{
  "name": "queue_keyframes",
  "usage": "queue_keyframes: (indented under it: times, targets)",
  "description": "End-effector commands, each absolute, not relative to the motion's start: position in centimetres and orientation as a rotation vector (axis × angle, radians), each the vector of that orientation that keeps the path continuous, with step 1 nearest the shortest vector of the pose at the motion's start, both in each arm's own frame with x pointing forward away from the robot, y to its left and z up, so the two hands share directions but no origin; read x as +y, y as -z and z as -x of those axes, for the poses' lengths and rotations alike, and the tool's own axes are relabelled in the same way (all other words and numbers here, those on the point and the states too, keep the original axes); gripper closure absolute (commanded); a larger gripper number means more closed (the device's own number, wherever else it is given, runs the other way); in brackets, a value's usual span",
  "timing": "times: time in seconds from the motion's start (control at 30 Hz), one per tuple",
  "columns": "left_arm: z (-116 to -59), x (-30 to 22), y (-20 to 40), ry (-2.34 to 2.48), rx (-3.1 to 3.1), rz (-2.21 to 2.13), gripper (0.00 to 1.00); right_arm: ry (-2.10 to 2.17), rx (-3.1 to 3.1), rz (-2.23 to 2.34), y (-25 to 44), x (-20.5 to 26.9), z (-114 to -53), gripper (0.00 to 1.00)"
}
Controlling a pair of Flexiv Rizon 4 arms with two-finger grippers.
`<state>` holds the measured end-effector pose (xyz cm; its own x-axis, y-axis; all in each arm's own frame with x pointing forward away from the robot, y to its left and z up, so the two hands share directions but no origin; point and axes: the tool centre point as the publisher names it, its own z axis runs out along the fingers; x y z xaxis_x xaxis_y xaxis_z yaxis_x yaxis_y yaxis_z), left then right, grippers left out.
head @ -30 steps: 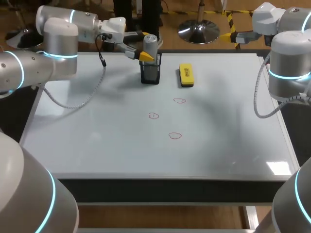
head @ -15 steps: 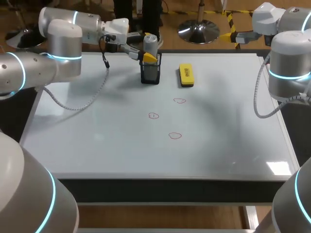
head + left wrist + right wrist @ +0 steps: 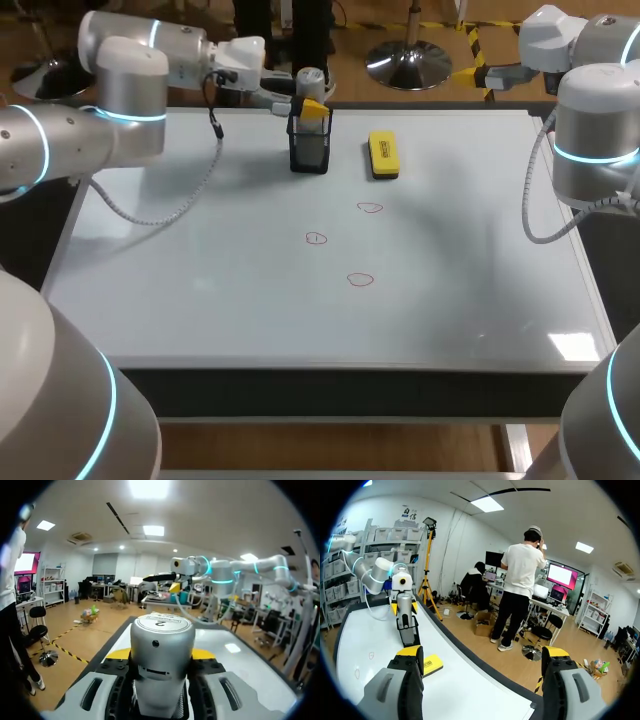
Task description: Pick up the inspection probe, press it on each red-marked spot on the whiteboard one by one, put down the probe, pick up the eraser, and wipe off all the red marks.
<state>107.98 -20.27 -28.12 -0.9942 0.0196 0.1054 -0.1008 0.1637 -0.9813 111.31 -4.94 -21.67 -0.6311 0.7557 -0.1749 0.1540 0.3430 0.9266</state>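
The silver inspection probe (image 3: 310,82) stands upright in a black mesh holder (image 3: 309,150) at the far edge of the whiteboard (image 3: 200,290). My left gripper (image 3: 306,100) comes in from the left and is closing on the probe's upper part. In the left wrist view the probe (image 3: 162,645) fills the gap between the yellow fingertips (image 3: 117,653). The yellow eraser (image 3: 383,155) lies right of the holder. Three red marks (image 3: 370,208) (image 3: 316,238) (image 3: 360,280) sit mid-board. My right gripper (image 3: 482,655) hangs open and empty beyond the board's far right corner, with the eraser (image 3: 432,664) well to its left.
My right arm (image 3: 595,110) stands over the board's right edge. A cable (image 3: 170,205) from the left arm droops over the board's left part. The nearest part of the board is bare white surface.
My left gripper stayed around the probe's top and its fingers began closing onto it. The right arm, eraser and marks have not moved.
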Motion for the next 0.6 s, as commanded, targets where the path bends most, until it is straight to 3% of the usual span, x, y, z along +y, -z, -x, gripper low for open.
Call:
queue_keyframes:
  times: [0.03,0.6]
  targets:
    - [-107.5,-19.9,27.6,-1.973,-2.326,-0.076,1.00,-1.292,2.010,-0.792,21.7,-5.0,-111.4,0.00]
    - [-107.4,-19.7,23.5,-2.038,-2.330,-0.068,1.00,-1.292,2.010,-0.792,21.7,-5.0,-111.4,0.00]
